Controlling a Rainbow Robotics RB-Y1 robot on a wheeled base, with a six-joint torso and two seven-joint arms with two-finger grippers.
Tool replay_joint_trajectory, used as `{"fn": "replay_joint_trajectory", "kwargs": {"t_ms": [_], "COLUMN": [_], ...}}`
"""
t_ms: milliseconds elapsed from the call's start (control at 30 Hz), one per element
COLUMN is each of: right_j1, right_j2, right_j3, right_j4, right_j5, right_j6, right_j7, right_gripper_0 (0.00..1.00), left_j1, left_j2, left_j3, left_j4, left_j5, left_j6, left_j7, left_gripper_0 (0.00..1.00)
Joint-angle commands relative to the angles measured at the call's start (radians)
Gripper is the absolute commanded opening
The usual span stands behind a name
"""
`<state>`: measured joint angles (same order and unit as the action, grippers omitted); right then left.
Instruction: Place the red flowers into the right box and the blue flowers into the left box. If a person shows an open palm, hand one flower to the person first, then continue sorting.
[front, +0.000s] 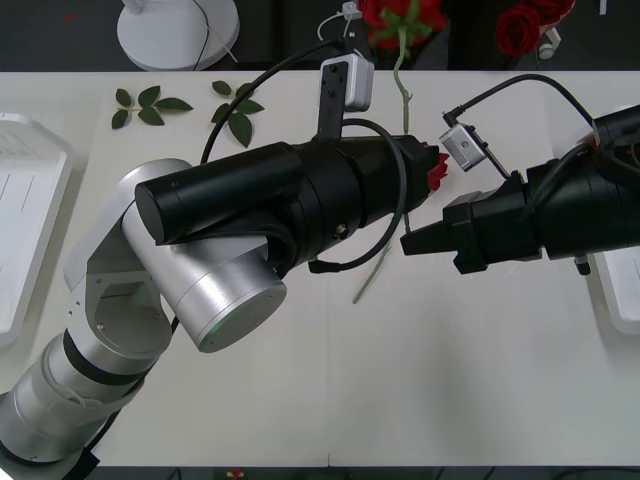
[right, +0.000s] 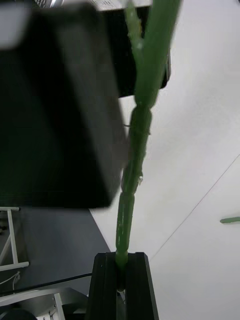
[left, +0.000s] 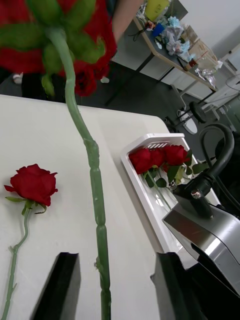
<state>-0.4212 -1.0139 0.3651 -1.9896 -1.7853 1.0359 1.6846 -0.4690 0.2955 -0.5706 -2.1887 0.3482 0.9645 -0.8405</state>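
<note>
Front view: I am reaching both arms toward the middle of the desk (front: 330, 400). My right end effector (front: 408, 243) is coming in from the right and meeting the long green stem of a red flower (front: 400, 90), whose bloom is lying toward the far edge. My left end effector (front: 425, 160) is crossing over from the left, just beside the same stem. The left box (front: 30, 220) is sitting at the left edge and the right box (front: 612, 290) at the right edge.

Right wrist view: my right end effector (right: 120, 260) is clamping its fingers together on the red flower's (right: 135, 150) stem, so this arm is the one carrying it, which suits a red bloom bound for the right box.

Left wrist view: my left end effector (left: 117, 256) is standing apart, with the red flower's (left: 90, 150) stem running between the fingers untouched; I judge it is freeing the stem or only steadying it. A second red flower (left: 32, 182) is lying on the desk awaiting sorting, and the right box (left: 137, 185) is holding several red blooms (left: 157, 157) already.
</note>
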Motion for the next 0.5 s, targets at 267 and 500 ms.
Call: {"fn": "replay_joint_trajectory", "kwargs": {"t_ms": [267, 500], "right_j1": [-0.010, -0.041], "right_j2": [0.014, -0.011], "right_j3": [0.006, 0.005], "right_j4": [-0.034, -0.012], "right_j5": [0.034, 0.098], "right_j6": [-0.010, 0.062], "right_j7": [-0.048, -0.066], "right_gripper_0": [0.00, 0.00], "left_j1": [-0.020, -0.020], "left_j2": [-0.026, -0.026], "left_j3": [-0.011, -0.011], "left_j4": [-0.020, -0.020], "left_j5": [-0.009, -0.009], "left_j6": [-0.015, -0.015], "left_j7": [-0.002, -0.002], "left_gripper_0": [1.00, 1.00]}}
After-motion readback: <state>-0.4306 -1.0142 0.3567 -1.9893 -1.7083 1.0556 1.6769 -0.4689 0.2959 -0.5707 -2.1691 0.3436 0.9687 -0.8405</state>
